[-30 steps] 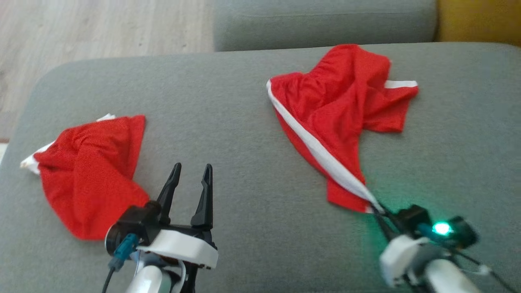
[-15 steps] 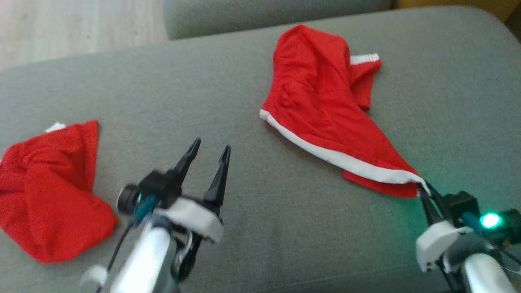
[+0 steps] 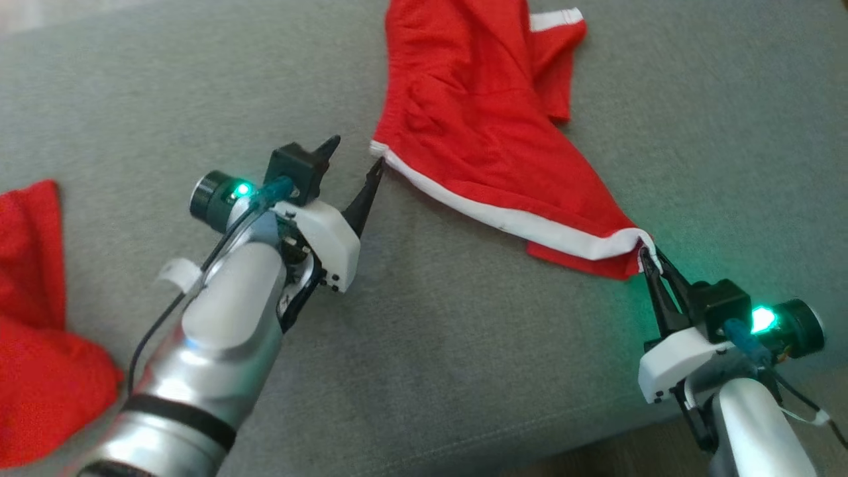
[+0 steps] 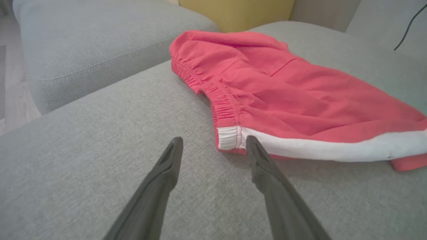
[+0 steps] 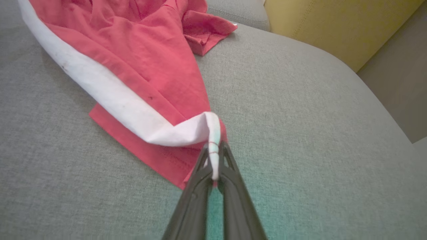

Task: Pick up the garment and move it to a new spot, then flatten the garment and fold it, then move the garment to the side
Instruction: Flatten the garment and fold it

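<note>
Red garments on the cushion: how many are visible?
2. The white-trimmed garment lies ahead, a corner pinched in the right hand. The second garment lies at the head view's left edge, cut off.

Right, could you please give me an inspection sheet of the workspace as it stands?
Surface: grey fabric sofa cushion, bearing two garments.
Job's things: red fabric shorts with white side stripe, crumpled, one corner lifted.
Clutter: second red fabric garment, heaped at the robot's left.
Grippers: left claw open at the shorts' waistband corner; right claw shut on the stripe's end.
Cables: black cable along the left forearm.
Surroundings: yellow cushion, second grey cushion, pale wood floor.
</note>
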{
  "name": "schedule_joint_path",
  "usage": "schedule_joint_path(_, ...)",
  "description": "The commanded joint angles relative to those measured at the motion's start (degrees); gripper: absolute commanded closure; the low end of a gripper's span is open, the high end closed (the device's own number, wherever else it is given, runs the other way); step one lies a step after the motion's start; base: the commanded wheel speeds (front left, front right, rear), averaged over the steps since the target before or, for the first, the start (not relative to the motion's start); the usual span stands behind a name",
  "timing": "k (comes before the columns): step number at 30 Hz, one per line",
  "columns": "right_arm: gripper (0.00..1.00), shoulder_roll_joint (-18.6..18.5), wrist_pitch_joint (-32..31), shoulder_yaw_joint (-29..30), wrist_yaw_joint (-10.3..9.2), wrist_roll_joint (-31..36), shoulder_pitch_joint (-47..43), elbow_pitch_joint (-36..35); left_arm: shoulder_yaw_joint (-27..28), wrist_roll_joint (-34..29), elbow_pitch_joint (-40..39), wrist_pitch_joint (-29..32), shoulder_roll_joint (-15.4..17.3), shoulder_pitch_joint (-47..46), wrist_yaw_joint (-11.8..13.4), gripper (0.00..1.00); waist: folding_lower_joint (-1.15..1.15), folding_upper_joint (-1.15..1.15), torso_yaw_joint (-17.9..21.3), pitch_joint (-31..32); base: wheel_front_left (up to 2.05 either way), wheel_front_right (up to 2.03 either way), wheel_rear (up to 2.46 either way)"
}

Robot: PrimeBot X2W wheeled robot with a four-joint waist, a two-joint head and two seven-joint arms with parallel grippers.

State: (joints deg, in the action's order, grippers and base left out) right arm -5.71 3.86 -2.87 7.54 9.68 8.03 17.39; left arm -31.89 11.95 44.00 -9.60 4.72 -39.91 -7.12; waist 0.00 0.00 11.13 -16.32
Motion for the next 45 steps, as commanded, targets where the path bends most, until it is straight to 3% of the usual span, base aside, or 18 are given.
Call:
schedule_joint_path(1,1.0,0.23,0.79,-1.2,-0.05,0.49,1.59,-1.27,0.0,0.93,0.03,-0.19,1.44,-3.34,-0.33,0.0,0.0,0.0,1.4,-1.25,0.0,0.0,0.0)
schedule_joint_path(8,1.0,1.11,1.48,-1.62,-0.05,0.85,2.35,-0.56,-5.54,5.75,7.29,-2.24,2.36,-8.35,-0.35,0.0,0.0,0.0,3.02,-2.02,0.0,0.0,0.0)
schedule_joint_path(20,1.0,1.5,1.72,-1.67,-0.05,1.29,2.52,0.21,-9.84,9.97,10.71,-4.87,2.26,-10.75,-0.36,0.0,0.0,0.0,3.23,-1.6,0.0,0.0,0.0)
schedule_joint_path(21,1.0,1.52,1.72,-1.7,-0.05,1.3,2.55,0.3,-10.24,10.3,10.7,-4.98,2.28,-10.85,-0.36,0.09,0.0,0.0,3.2,-1.54,0.0,0.0,0.0)
schedule_joint_path(22,1.0,1.54,1.73,-1.76,-0.05,1.32,2.58,0.4,-10.68,10.62,10.61,-5.08,2.31,-10.96,-0.36,0.35,0.0,0.0,3.18,-1.49,0.0,0.0,0.0)
schedule_joint_path(24,1.0,1.57,1.76,-1.9,-0.05,1.36,2.68,0.61,-11.84,11.43,10.26,-5.2,2.37,-11.09,-0.36,1.0,0.0,0.0,3.17,-1.43,0.0,0.0,0.0)
schedule_joint_path(33,1.0,0.98,2.5,-1.0,-0.05,1.57,3.92,0.44,-13.68,14.34,6.27,-5.38,4.07,-11.71,-0.36,1.0,0.0,0.0,2.09,-0.51,0.0,0.0,0.0)
schedule_joint_path(45,1.0,-5.08,3.66,-2.14,-0.05,0.93,13.64,-3.3,-6.33,10.94,-7.75,-5.39,7.82,-8.46,0.78,1.0,0.0,0.0,-2.83,6.57,0.0,0.0,0.0)
